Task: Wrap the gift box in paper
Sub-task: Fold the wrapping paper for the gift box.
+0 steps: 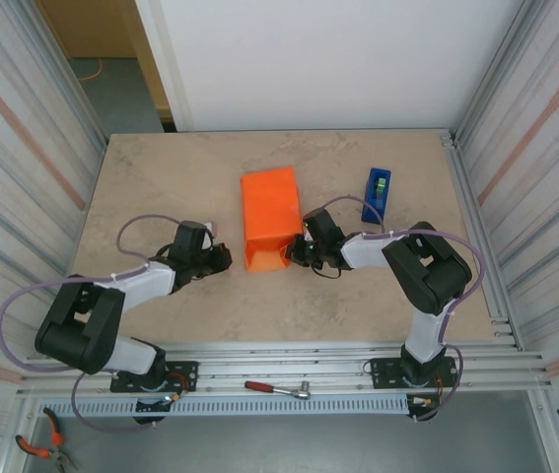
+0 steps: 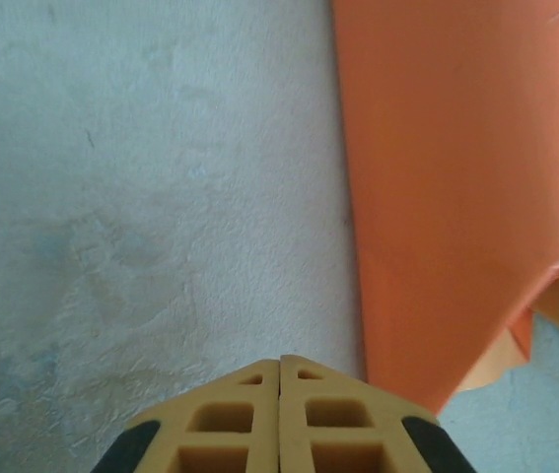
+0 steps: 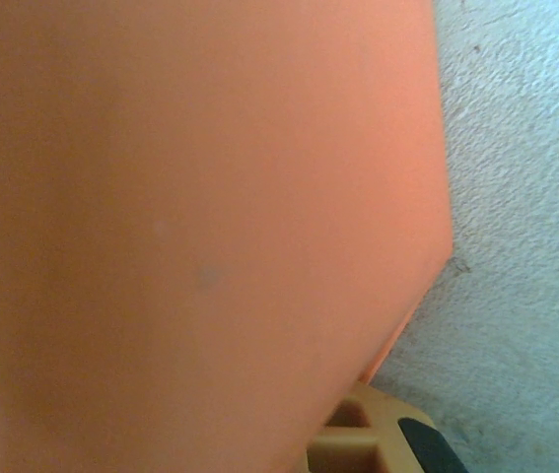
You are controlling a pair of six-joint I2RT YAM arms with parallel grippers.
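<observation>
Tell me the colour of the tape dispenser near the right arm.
Blue tape dispenser with a green patch; the top external view shows it best.

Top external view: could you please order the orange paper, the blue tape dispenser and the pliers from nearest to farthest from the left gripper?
From the left gripper:
1. The orange paper, just to its right, at the middle of the table.
2. The blue tape dispenser, farther right, beyond the paper.
3. The pliers, off the table, low at the near left corner.

Bare table (image 1: 161, 187) lies left of the paper (image 1: 269, 212); a tape dispenser (image 1: 377, 194) stands right.
</observation>
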